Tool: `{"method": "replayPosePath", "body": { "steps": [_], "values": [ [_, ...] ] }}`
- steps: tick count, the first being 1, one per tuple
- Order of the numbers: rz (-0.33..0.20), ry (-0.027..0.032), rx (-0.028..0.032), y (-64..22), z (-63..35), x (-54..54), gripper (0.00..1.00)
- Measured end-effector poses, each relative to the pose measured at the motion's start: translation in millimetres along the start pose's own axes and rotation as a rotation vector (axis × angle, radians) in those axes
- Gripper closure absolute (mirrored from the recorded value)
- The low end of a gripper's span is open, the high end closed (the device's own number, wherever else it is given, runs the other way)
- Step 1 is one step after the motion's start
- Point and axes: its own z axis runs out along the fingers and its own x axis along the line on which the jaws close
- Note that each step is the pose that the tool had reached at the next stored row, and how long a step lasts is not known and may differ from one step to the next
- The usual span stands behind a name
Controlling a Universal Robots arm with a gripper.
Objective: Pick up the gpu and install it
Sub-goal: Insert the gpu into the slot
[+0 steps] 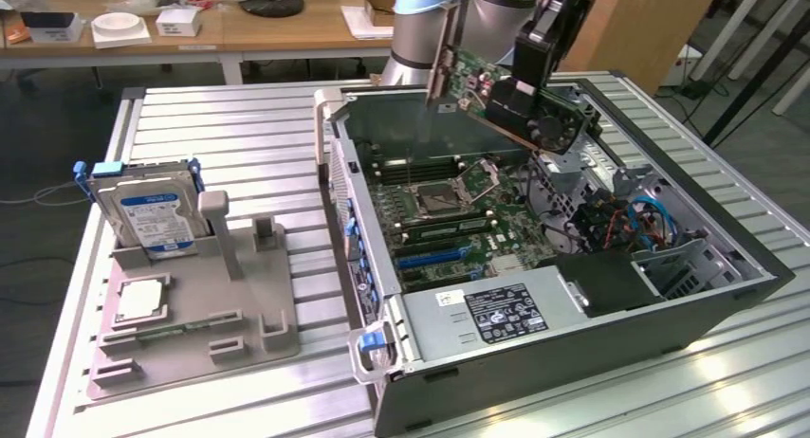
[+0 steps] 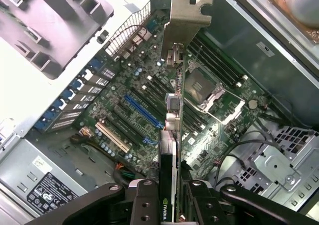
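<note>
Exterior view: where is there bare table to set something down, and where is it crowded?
Bare table lies between the grey holder and the wooden desk, plus a narrow strip between holder and computer case. Crowded: the holder carries a hard drive; over the open case, the gripper holds the gpu above the motherboard.

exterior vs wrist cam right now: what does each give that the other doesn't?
Exterior view: the hard drive standing in the grey fixture, a square chip lying on it, and the gpu tilted above the open PC case.
Wrist view: the card edge-on, its silver bracket over the motherboard, with the pincer shut on both faces.
Both: gpu held aloft, not yet seated; CPU socket; blue slot; power supply label.
</note>
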Motion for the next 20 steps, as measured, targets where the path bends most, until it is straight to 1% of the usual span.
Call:
{"method": "replayPosePath", "body": {
  "steps": [20],
  "values": [
    [-0.12, 0.0048, -0.0027, 0.0, 0.1, 0.0, 0.74]
  ]
}}
